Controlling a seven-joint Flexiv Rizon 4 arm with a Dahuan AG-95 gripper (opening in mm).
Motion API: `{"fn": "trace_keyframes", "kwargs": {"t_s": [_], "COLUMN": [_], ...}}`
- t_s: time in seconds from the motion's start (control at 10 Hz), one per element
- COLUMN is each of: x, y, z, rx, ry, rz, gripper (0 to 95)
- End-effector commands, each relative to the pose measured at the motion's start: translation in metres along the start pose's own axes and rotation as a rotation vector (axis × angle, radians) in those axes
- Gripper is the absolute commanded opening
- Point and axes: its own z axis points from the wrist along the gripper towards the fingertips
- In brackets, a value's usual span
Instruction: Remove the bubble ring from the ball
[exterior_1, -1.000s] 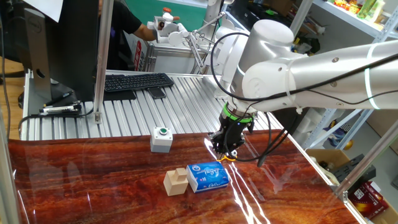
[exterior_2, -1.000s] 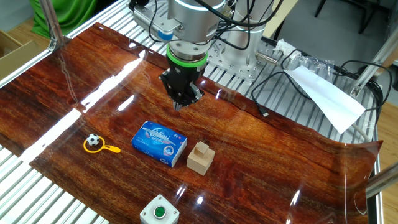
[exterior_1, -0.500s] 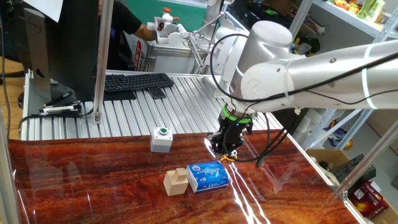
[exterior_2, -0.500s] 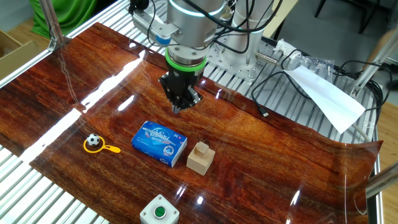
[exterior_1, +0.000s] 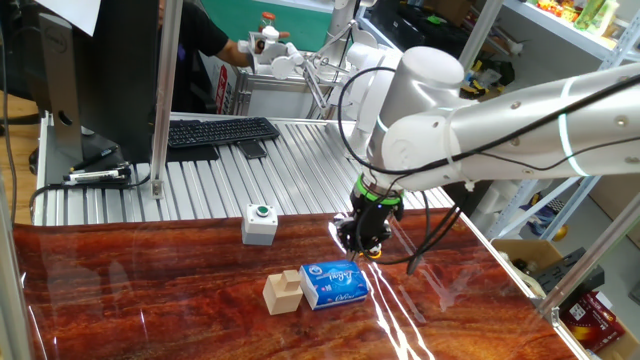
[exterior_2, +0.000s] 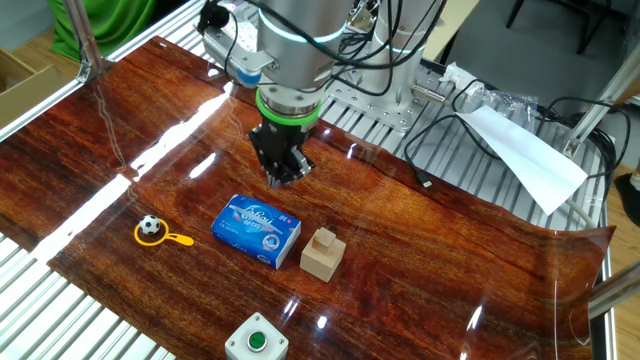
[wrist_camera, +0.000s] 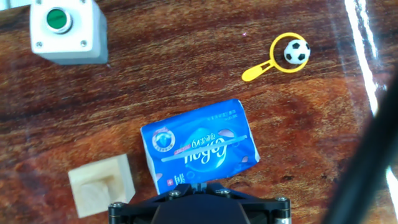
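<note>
The thin orange-yellow wire bubble ring (wrist_camera: 286, 53) lies flat on the glossy red-brown wooden table (exterior_2: 420, 240), its loop around the tiny white ball with black patches (wrist_camera: 296, 51) and its short handle pointing away from the ball. Both sit near the table's edge, well apart from the black two-finger tool (exterior_2: 279, 177), which points straight down above the far side of the blue tissue pack (exterior_2: 257, 230), its jaws fully closed and holding nothing. This looks like the approach step (no contact yet). The next move would need the jaws opened and the tool carried across the pack to the ring's handle. Counted: one ring, one ball, one tissue pack, one pale wooden block (exterior_2: 322, 253), one grey box with a green button (exterior_2: 256, 340).
</note>
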Motion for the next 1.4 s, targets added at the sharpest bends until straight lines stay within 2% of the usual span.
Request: {"fn": "trace_keyframes", "kwargs": {"t_s": [0.1,0.3,1.1,1.4], "x": [-0.002,-0.005,-0.039,-0.053], "y": [-0.001,-0.003,-0.011,-0.012], "z": [0.004,0.007,0.012,0.018], "rx": [0.003,0.001,-0.002,0.006], "ry": [-0.002,-0.002,0.025,0.042], "rz": [0.008,0.008,0.055,0.141], "gripper": [0.0,0.0,0.0,0.0]}}
